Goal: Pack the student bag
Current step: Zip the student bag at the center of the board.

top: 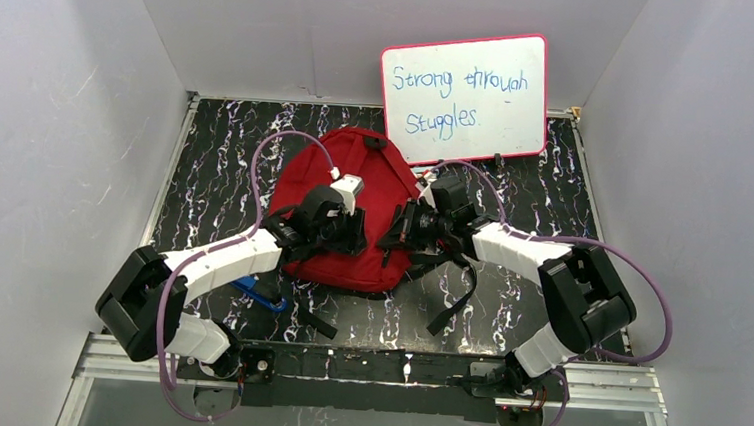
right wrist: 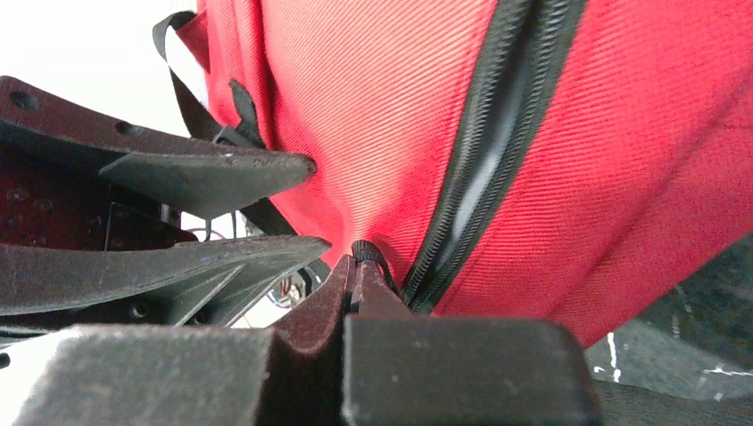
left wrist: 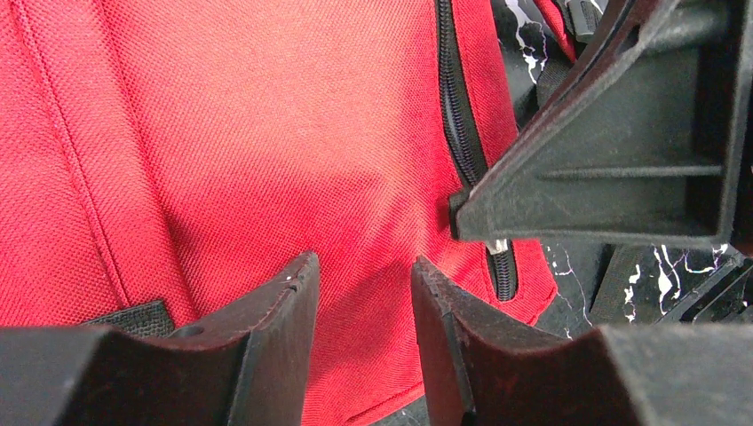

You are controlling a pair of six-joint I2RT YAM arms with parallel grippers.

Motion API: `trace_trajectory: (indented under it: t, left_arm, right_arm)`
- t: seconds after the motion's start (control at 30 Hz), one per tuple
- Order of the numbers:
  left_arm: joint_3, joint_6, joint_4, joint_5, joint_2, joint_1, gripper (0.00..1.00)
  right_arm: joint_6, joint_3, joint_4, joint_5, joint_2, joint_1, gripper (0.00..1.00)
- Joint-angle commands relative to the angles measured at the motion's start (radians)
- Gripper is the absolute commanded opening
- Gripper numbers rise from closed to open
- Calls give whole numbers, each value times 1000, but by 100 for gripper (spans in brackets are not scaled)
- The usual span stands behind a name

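The student bag (top: 355,186) is a red backpack lying flat mid-table, filling the left wrist view (left wrist: 266,133) and the right wrist view (right wrist: 373,106). Its black zipper (right wrist: 497,142) runs along the bag's right side and looks open in the right wrist view. My right gripper (right wrist: 357,264) is shut on the zipper's black pull tab (right wrist: 366,250) at the bag's near right corner (top: 391,236). My left gripper (left wrist: 364,266) stands open just left of it (top: 356,234), fingertips at the red fabric with nothing between them.
A pink-framed whiteboard (top: 464,97) with blue writing leans on the back wall behind the bag. Black straps (top: 457,299) trail from the bag toward the near right. A blue object (top: 259,295) lies under the left forearm. Grey walls close in both sides.
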Motion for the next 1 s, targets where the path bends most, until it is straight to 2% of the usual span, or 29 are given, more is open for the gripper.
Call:
trace_trajectory:
  t: [0.0,0.2,0.67,0.97]
  left_arm:
    - [-57,-24,-128,45,32,-25,40]
    - [-64,-6,-129,31,50,-27,40]
    - [-65,5,-130,21,67,-27,40]
    - [-72,6,-130,20,71,-29,40]
  right_arm:
    - [-6,8,86,87,-18,-36,0]
    - [-49,37,73,157,-3,-74,0]
    - [-98,171,159,141,161,-164,0]
    - [-103,224,204,142,208,-210,0]
